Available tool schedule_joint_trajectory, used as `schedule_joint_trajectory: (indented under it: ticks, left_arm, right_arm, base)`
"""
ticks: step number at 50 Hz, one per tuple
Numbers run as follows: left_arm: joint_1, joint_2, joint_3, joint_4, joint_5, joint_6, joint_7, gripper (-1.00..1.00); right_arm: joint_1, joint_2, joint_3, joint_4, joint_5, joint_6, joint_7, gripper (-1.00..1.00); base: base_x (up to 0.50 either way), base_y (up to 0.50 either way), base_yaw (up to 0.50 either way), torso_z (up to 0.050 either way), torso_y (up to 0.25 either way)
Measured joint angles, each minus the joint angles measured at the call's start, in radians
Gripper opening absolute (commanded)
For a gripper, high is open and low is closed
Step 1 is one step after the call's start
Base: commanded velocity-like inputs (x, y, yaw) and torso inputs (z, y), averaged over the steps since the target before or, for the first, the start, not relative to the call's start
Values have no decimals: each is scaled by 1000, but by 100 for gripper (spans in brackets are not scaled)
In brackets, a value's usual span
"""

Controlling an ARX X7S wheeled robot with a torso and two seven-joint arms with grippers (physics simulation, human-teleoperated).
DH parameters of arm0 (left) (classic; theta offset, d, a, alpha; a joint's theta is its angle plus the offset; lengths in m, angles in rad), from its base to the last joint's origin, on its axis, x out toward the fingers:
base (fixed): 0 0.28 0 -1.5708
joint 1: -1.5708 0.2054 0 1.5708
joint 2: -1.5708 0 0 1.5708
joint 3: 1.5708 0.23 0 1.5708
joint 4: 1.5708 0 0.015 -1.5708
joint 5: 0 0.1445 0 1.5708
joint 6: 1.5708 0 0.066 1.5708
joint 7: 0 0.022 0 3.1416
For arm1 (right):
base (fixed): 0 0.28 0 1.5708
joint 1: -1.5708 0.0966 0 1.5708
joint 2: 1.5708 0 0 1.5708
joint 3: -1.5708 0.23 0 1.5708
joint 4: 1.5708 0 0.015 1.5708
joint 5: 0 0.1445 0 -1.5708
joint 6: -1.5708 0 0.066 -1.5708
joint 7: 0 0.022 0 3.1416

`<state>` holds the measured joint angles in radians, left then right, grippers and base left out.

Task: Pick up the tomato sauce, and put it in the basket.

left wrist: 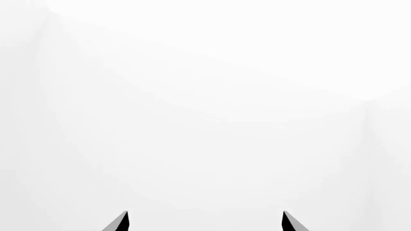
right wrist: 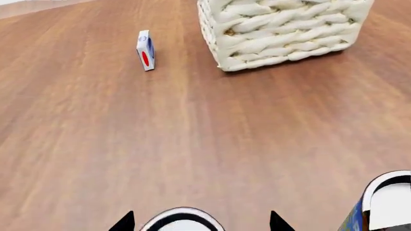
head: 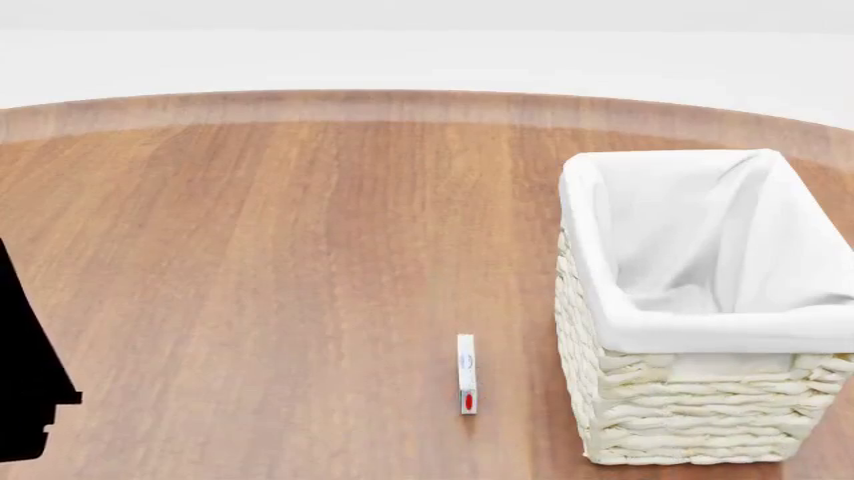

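In the right wrist view a can with a white top and dark rim shows at the frame's edge. It sits between the two fingertips of my right gripper; its label is hidden, so I take it for the tomato sauce. The jaws stand wide apart with gaps on both sides of the can. The cream wicker basket with white cloth lining stands at the table's right, and also shows in the right wrist view beyond the can. My left gripper is open and empty, facing a blank white surface. Neither can shows in the head view.
A blue-and-yellow can with a white top stands close beside my right gripper. A small white box with a red mark stands left of the basket, also in the right wrist view. Part of my left arm shows black at the head view's left edge.
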<state>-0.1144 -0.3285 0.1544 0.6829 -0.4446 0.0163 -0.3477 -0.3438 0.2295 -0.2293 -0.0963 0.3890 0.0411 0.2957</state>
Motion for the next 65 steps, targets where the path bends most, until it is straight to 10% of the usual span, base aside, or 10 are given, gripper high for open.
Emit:
schedule_joint_trajectory:
  ticks: [15,16,65]
  left_arm:
    - [-3,-3,7,-4,2,1,-5,100]
    - [-3,-3,8,-4,2,1,-5,100]
    - [-6,-11,18,-27,5,22,-16,100]
  right_arm:
    - [-7,-9,-4,57,23,-24,-21,100]
    - [-8,-9,-4,61,24,-26,-22,-100]
    - [276,158,-24,-346,-62,215,99,-100]
  base:
    - [0,0,0,0,0]
    - [0,0,0,0,0]
    - [0,0,0,0,0]
